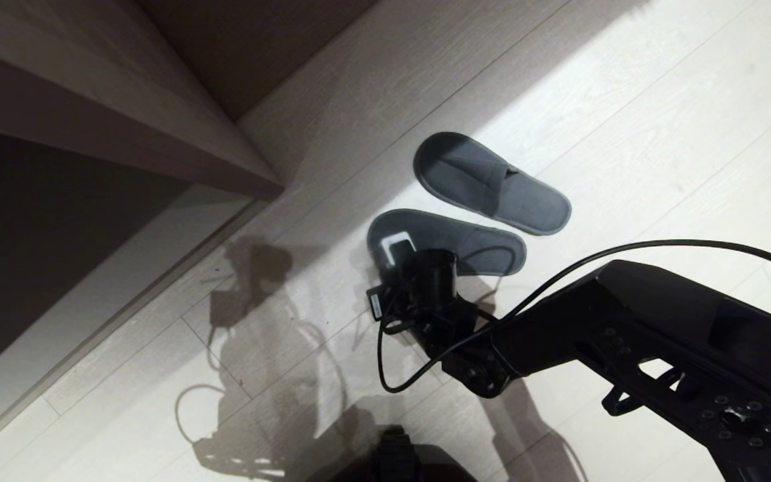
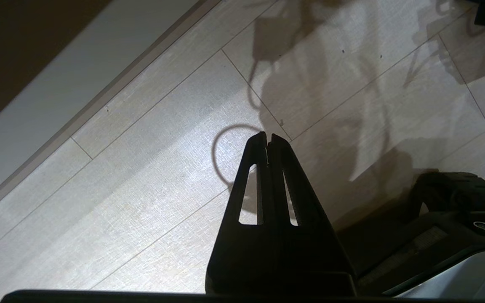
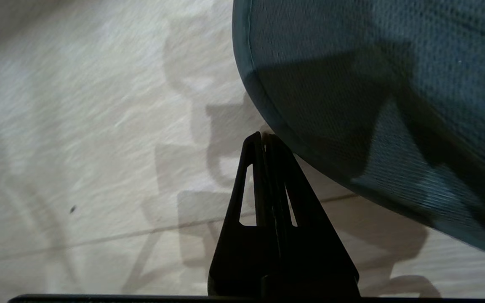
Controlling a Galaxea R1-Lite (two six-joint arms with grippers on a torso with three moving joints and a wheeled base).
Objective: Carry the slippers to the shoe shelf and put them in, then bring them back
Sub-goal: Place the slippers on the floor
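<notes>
You're bringing the right gripper [image 3: 266, 136], fingers pressed together and empty, beside the near slipper [image 1: 452, 244] on the floor [image 1: 626, 100]; open wide before pinching its rim.

Setting: a domestic interior, likely an entryway or bedroom. Indicators: pale wood-plank floor [image 1: 626, 100], a pair of soft grey slippers [image 1: 492, 184] lying on it, and low taupe wood-grain furniture [image 1: 111, 87] (with a pale base board [image 1: 91, 294]) alongside.
</notes>
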